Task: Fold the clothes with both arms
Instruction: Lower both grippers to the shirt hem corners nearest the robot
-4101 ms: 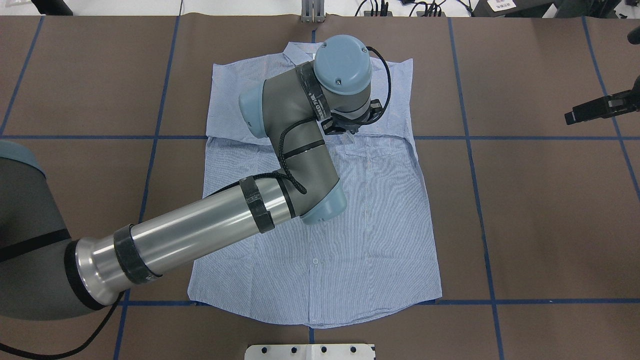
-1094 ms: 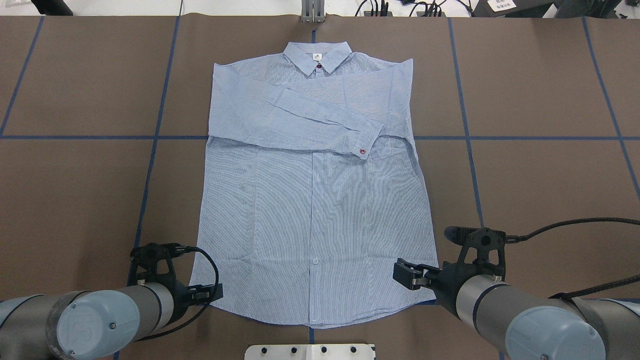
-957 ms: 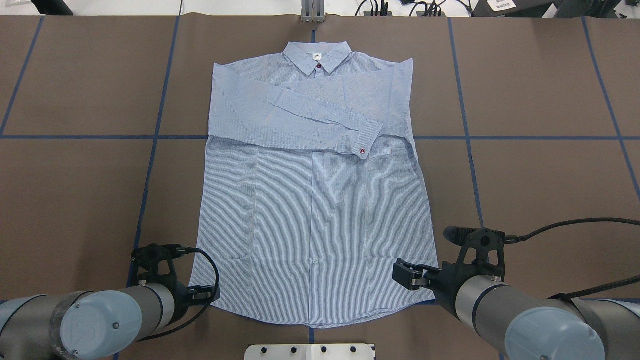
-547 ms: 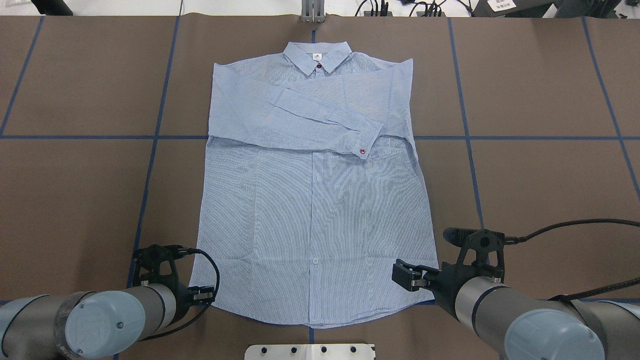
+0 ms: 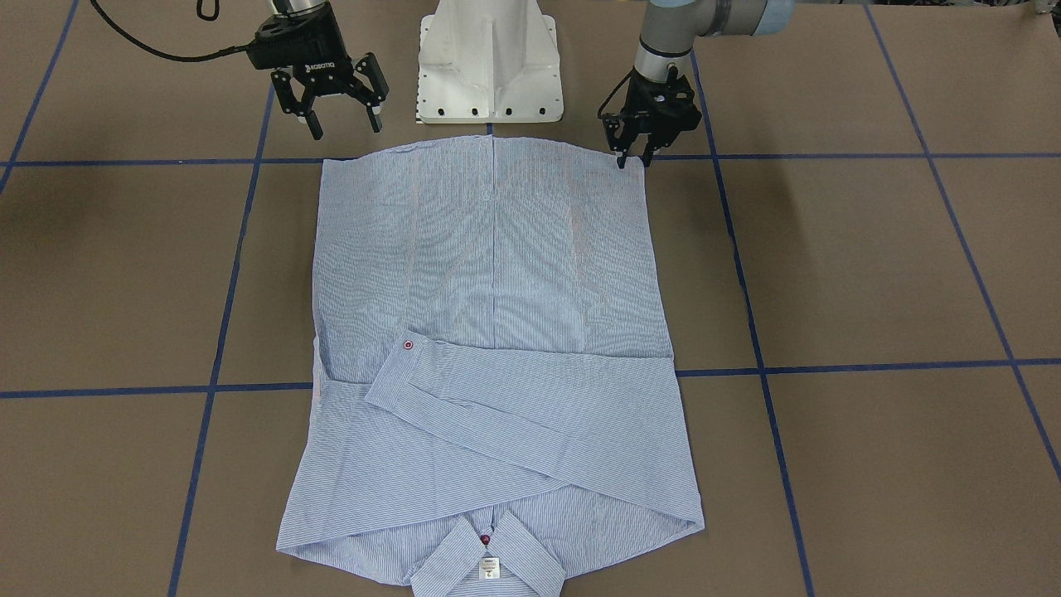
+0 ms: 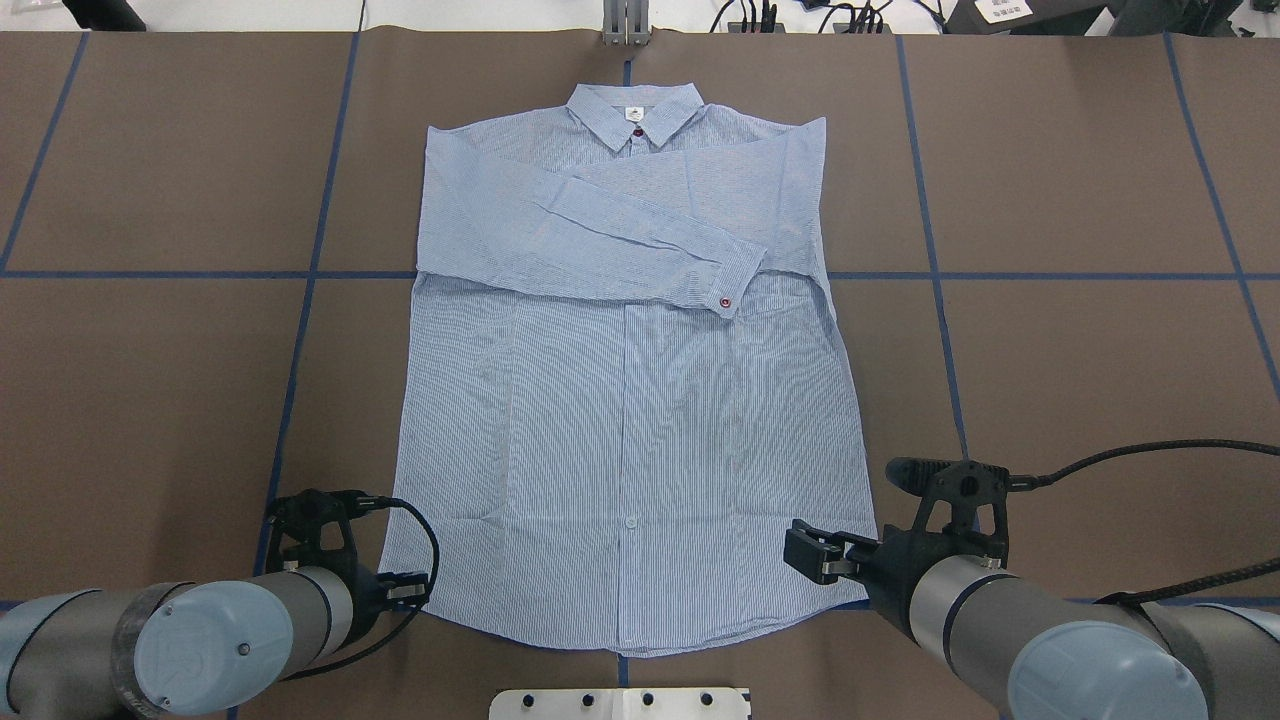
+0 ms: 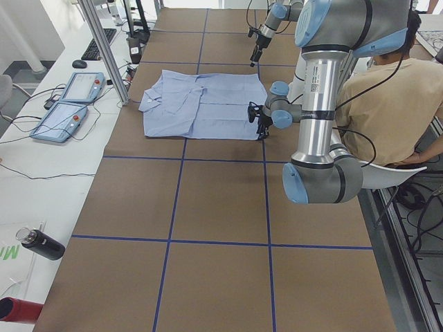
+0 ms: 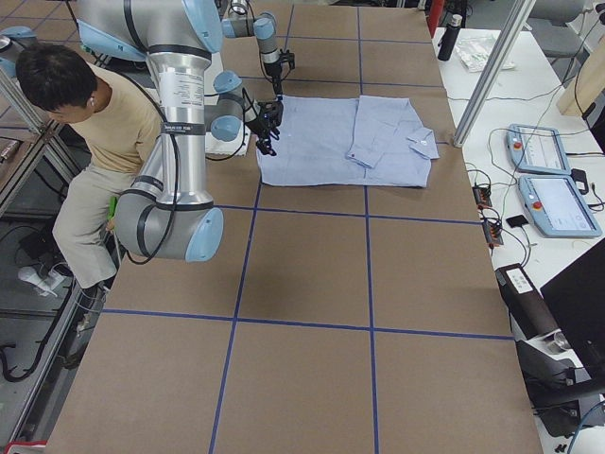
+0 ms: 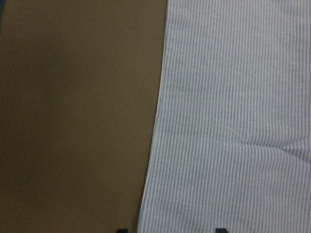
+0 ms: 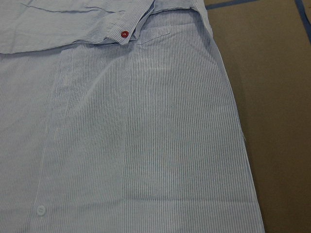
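The striped light-blue shirt (image 6: 630,400) lies flat and face up, collar (image 6: 634,112) far from me, both sleeves folded across the chest, a red cuff button (image 6: 724,301) showing. My left gripper (image 5: 632,160) points down at the hem's left corner, open. Its fingertips (image 9: 122,230) straddle the shirt's side edge (image 9: 155,126) in the left wrist view. My right gripper (image 5: 344,126) is open wide and hovers just behind the hem's right corner (image 5: 325,162), holding nothing. The right wrist view shows the shirt's front (image 10: 146,145) and a folded sleeve's cuff.
The white pedestal base (image 5: 489,58) stands just behind the hem. The brown table (image 6: 1100,350) carries a blue tape grid. A seated person (image 7: 374,104) is beside the robot. Teach pendants (image 7: 69,104) and bottles (image 7: 38,243) lie on the far side table.
Four seconds ago my left arm reached over the chest; it has since drawn back to the hem's left corner and the right arm has come to the right corner. Lately the left wrist has stayed almost still.
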`<state>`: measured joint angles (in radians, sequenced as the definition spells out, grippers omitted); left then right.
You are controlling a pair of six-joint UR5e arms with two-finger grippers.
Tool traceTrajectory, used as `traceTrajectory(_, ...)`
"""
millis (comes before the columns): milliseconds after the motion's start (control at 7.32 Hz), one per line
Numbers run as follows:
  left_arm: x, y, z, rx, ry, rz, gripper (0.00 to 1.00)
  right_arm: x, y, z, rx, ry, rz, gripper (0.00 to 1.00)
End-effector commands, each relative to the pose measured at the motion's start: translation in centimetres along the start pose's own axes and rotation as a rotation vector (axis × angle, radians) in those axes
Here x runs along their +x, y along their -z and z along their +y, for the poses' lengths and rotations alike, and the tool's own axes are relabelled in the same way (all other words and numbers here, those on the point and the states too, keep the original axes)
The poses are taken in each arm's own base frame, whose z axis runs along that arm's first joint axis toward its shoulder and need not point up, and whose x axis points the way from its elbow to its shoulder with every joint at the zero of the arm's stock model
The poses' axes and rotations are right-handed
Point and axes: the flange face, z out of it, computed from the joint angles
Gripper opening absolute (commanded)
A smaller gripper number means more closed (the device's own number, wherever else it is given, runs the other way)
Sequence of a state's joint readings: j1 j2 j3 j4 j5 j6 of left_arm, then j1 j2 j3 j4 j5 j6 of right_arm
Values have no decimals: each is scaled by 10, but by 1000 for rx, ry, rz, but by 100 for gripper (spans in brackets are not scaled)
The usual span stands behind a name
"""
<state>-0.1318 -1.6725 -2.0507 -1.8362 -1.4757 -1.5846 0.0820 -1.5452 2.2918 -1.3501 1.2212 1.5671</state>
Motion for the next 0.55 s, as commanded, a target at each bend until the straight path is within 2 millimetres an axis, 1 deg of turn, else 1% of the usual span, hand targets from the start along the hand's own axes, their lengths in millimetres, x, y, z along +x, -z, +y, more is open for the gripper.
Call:
traceTrajectory(0,0,0,0,0,0,0,33,0,0,1,-2,0,-1,100)
traceTrajectory(137,0,-1,0,0,0,-2,30,-1,0,0,0,1,-2,100)
traceTrajectory(410,0,0,-1,0,3,0,0,1,0,0,0,2,2,100)
